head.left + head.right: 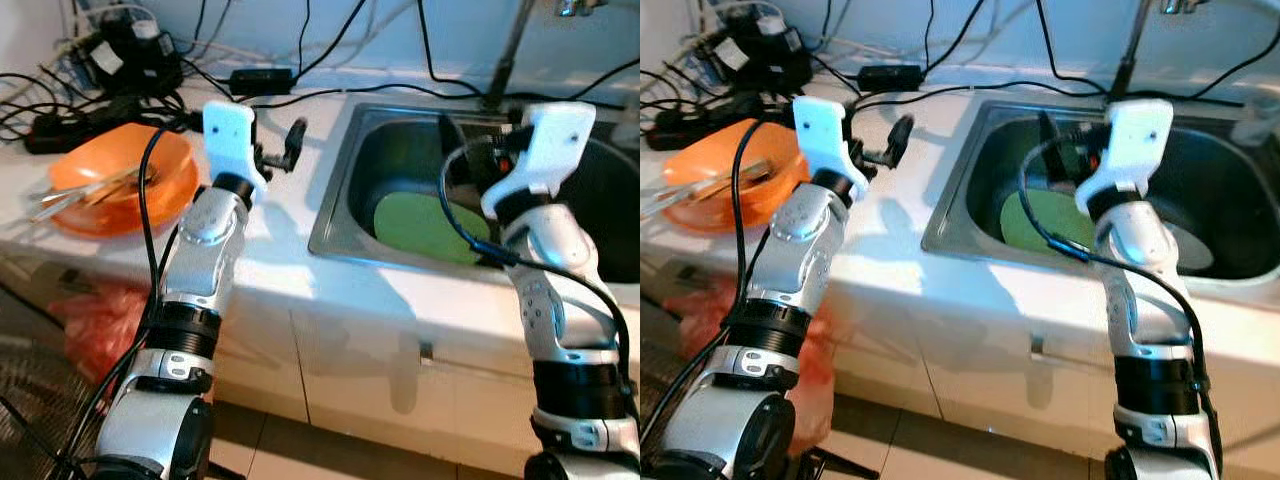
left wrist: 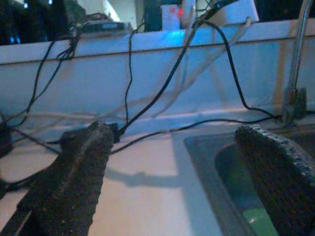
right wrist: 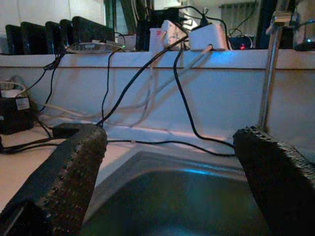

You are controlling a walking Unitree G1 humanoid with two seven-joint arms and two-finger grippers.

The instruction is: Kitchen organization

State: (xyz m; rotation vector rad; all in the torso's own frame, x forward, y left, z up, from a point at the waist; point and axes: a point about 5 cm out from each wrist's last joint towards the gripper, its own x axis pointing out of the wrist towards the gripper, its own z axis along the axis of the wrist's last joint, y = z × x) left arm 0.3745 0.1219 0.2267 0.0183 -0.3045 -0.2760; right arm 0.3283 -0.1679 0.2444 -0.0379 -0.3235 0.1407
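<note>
The left gripper hovers over the white worktop beside the steel sink, its fingers spread wide and holding nothing. The right gripper, also wide and bare, hangs above the sink, where a green plate lies. An orange bowl holding what may be chopsticks sits on the worktop near tangled cables.
</note>
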